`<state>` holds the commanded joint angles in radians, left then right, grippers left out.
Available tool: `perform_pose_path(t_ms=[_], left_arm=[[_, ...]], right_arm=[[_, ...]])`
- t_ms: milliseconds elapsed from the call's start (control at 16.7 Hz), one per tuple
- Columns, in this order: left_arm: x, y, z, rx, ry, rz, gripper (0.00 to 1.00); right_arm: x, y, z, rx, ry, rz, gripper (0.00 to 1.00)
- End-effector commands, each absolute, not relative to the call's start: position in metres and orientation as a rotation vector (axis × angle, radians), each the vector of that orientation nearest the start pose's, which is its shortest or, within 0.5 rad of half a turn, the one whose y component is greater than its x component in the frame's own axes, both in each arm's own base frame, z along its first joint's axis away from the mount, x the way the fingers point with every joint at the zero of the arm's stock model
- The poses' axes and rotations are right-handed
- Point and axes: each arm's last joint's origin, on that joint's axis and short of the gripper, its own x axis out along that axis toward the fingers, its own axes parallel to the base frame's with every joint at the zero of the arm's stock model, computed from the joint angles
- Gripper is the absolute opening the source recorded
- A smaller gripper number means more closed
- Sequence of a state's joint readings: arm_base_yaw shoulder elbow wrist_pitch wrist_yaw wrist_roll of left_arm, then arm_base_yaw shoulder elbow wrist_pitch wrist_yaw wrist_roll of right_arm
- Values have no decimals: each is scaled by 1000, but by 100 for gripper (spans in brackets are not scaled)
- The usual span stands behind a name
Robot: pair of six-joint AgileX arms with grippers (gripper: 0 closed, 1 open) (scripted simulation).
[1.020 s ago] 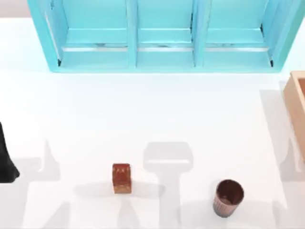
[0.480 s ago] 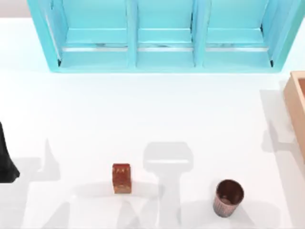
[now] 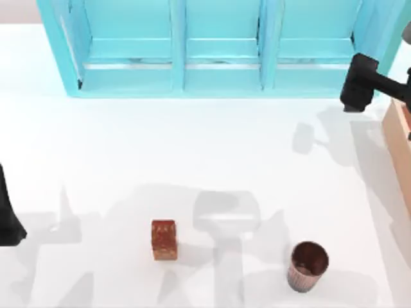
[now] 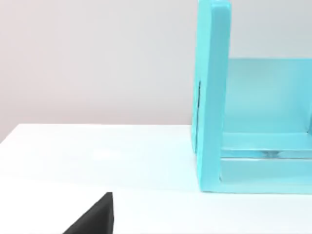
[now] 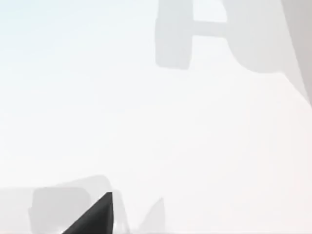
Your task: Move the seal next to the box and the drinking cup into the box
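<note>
right arm [image 3: 359,82] at top-right above table, its gripper's opening can't be told. seal [image 3: 164,240] and drinking cup [image 3: 307,265] well apart from it, low on table; box [image 3: 399,144] just beside it. left arm [image 3: 8,212] parked left edge.

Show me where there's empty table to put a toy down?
Biggest bare patch: between the turquoise shelf unit and the reddish-brown blocky seal. Also between seal and ribbed brown cup. Crowded at right, where the right arm hangs by the tan wooden box.
</note>
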<state>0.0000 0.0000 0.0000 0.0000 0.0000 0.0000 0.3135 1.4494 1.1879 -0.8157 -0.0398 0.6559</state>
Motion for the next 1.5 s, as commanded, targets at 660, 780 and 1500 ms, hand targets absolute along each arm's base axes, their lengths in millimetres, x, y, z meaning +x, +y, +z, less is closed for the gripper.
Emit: perform_pose_path(t_ms=[660, 780, 1500], left_arm=[[106, -1, 160, 0, 0, 0, 100], [106, -1, 160, 0, 0, 0, 100], [106, -1, 160, 0, 0, 0, 100]], right_arm=[[305, 333, 182, 71, 1610, -106, 100], [284, 363, 188, 36, 1595, -62, 100], [257, 392, 191, 8, 1571, -8, 100]])
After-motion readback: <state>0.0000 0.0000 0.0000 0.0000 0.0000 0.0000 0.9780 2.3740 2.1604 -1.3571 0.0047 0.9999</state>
